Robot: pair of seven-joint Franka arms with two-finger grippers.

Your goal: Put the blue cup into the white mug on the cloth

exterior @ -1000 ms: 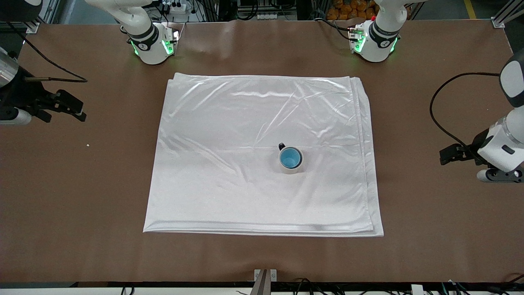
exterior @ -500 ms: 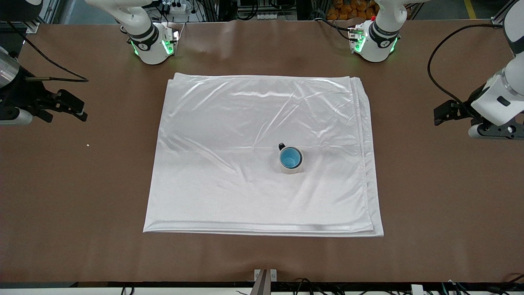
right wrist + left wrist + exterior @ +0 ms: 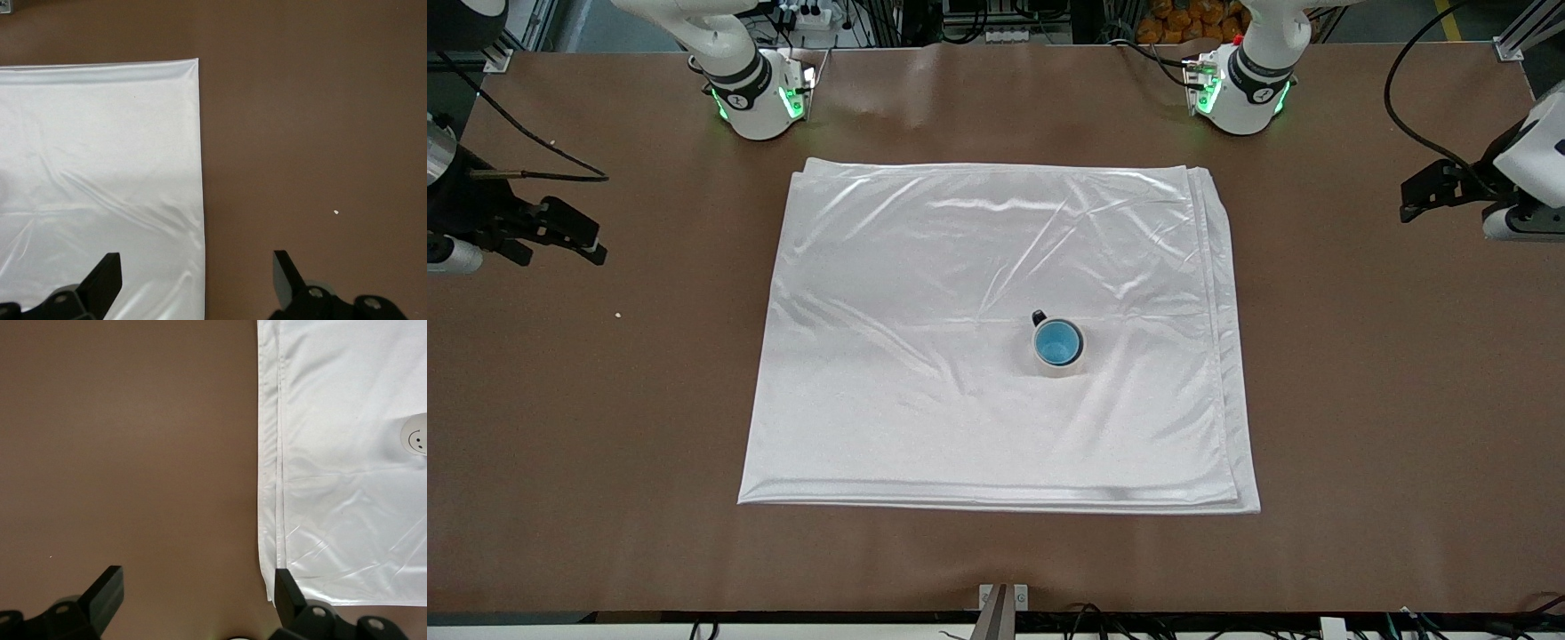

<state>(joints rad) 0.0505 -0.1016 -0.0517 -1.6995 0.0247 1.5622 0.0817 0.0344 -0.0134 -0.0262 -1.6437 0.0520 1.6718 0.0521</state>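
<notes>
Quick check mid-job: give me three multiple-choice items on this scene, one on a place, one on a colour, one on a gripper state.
1. The blue cup is:
A. inside the white mug
B. on bare table
C. held by a gripper

2. The mug's handle is:
A. white
B. black
C. blue

3. The left gripper and right gripper are:
A. both shut
B. both open
C. one shut on the cup

Answers: 1 A, blue shows within the mug's rim on the cloth. 2 B, dark tab at the rim. 3 B, fingers spread, nothing between them, by the cloth's edges.
</notes>
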